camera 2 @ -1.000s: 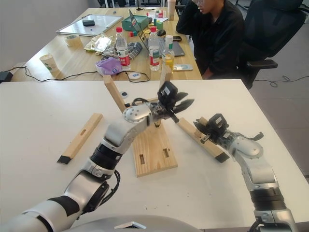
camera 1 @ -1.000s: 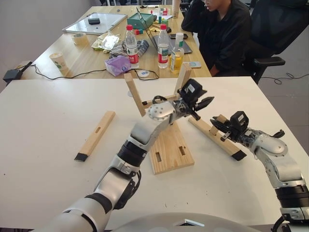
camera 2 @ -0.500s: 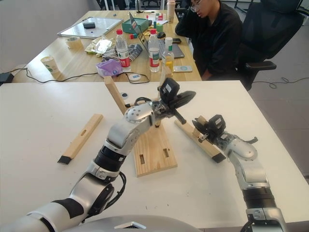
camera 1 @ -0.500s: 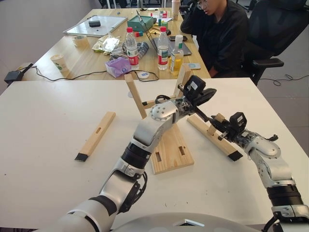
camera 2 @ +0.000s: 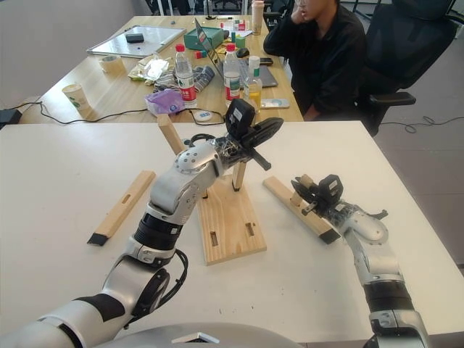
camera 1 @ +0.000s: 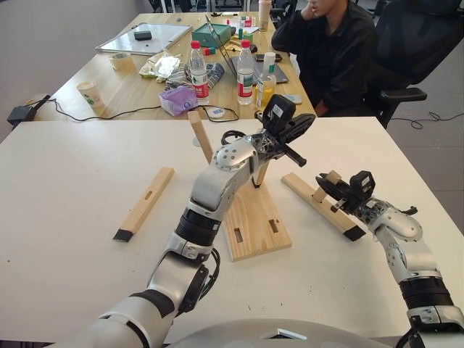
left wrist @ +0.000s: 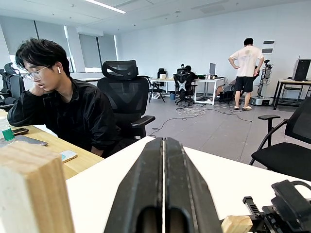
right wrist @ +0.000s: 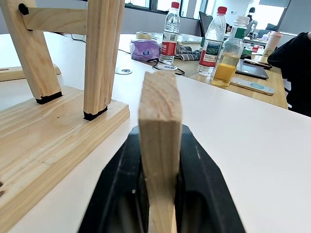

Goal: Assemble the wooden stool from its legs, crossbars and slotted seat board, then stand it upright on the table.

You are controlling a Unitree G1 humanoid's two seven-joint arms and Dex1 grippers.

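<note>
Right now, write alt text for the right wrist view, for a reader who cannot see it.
The right gripper is shut on a wooden bar, seen end-on. Beyond it, two legs stand in the seat board on the white table, with bottles on a farther table.

The left gripper is being raised and drawn back toward the robot's left, away from the crossbar in the right gripper. It is close to the top of the upright leg on the seat board. Its fingers, spread a second ago, are being pressed together.
</note>
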